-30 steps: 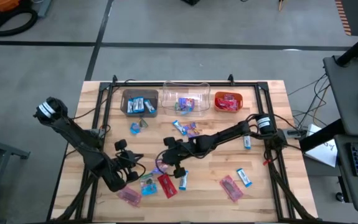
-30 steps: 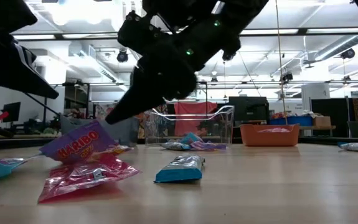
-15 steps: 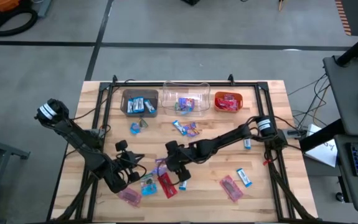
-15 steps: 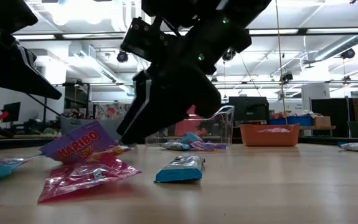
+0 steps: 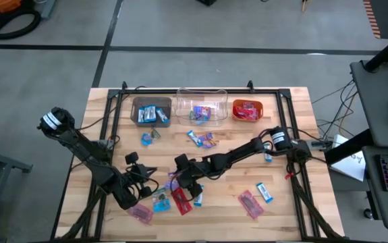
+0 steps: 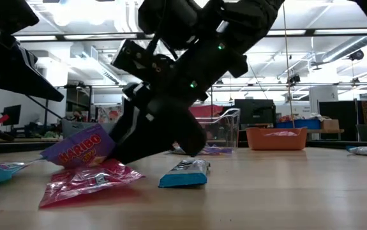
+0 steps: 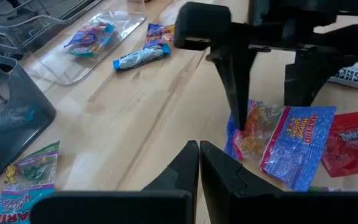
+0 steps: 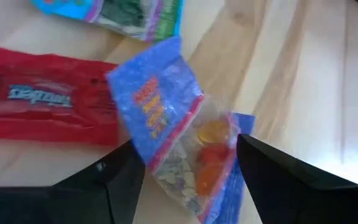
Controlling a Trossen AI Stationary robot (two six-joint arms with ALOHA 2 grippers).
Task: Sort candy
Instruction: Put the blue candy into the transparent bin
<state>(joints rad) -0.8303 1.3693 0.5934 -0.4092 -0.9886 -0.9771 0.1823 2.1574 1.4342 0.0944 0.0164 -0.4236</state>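
**Caller:** What has just changed at the table?

**Operator:** My right gripper point(image 8: 185, 171) was shut a second ago, and it has since spread wide and dropped lower. Its fingers now stand either side of a purple gummy packet point(image 8: 179, 134), lying near the middle of the table point(image 5: 295, 135), toward the front. It holds nothing yet. I read that as lined up to pinch, so this piece is about to be picked.

**Caller:** And the other arm?

**Operator:** The left gripper point(image 7: 198, 163) waits at the front left, fingers pressed together, empty.

**Caller:** Where is the candy overall?

**Operator:** Some is already sorted into three bins along the far edge: a dark grey bin point(image 5: 151, 111), a clear bin point(image 5: 201, 108) and an orange bin point(image 5: 247, 110). The rest lies loose on the wood. A red Twizzlers bar point(image 8: 38, 109) sits just beside the purple packet and partly under it. A blue bar point(image 6: 184, 173) lies near them. More pieces are scattered to the right and toward the bins.

**Caller:** What do they feel like?

**Operator:** Flat, shiny, crinkly film. The purple packet has a clear window showing lumpy gummies inside. From the low view, I think one edge of it is tilted off the table. The tabletop is smooth pale planks.
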